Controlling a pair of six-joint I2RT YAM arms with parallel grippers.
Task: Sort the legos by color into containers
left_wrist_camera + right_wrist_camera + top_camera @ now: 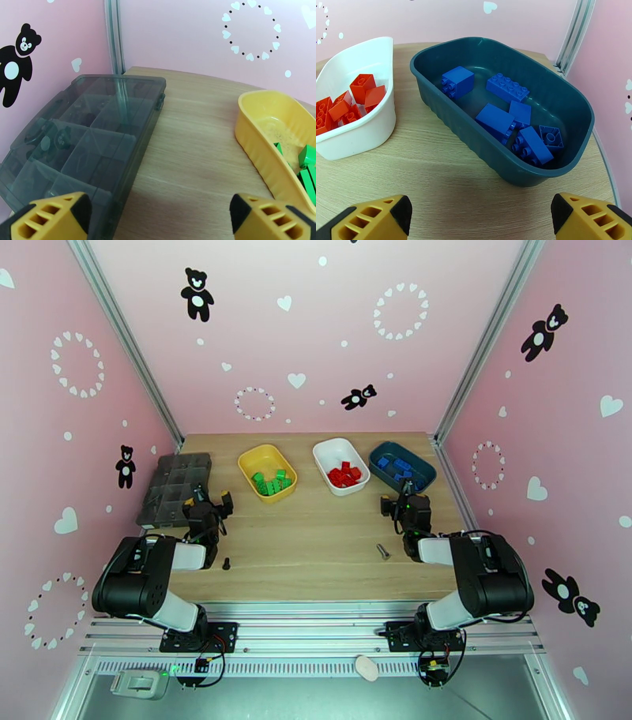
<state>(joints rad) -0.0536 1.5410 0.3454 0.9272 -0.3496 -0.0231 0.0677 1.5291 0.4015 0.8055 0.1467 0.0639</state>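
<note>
Top view, table (316,532) centre as the dial. The yellow tub (254,458) at 11 o'clock holds the green legos (272,482). The white tub (332,447) just past 12 holds the red legos (344,474). The teal tub (385,451) at 2 holds the blue legos (399,466). Every brick I can find lies in a tub with its own colour, so I judge the sorting done or nearly so. The left gripper (160,215) is spread wide with nothing between its fingers. It hovers at 9 o'clock, between the organizer tray (87,138) and the yellow tub. The right gripper (482,217) is likewise spread and empty at 3 o'clock, just on the near side of the teal tub. Two screws (382,551) lie at 4 and 8 o'clock, well apart from the tubs. Handling, as judged: the bricks are small, light and rigid. Their hard glossy plastic is not fragile but is apt to slip or twist out. Take a brick across two flat opposite side walls, low on the body, never over the studs. Heaped bricks lean on each other, so take the topmost first. The tubs look light and may slide if bumped.
</note>
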